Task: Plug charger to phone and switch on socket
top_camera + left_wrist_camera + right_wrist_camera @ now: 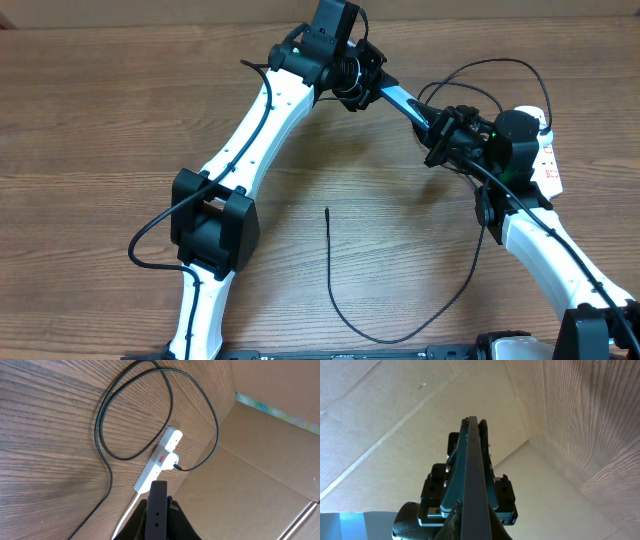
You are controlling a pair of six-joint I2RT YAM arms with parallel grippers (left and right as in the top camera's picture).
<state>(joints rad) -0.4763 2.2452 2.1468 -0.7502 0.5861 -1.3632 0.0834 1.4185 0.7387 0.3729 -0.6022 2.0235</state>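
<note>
Phone, overhead: one [402, 103], clamped between two closed end effectors, left [371, 90] and right [438, 128].
Charger, overhead: one [329, 260], tip loose on surface [120, 120].
Socket, left wrist: one [152, 471], one red switch [161, 459], charger plug [176, 464] inserted, cable looped beside it.
Phone, right wrist: edge-on [472, 470], right end effector closed on it.

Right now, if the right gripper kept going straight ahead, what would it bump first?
Probably the left gripper, gripping the same phone that the right gripper holds. Behind it is the cardboard wall, though depth is unclear.
</note>
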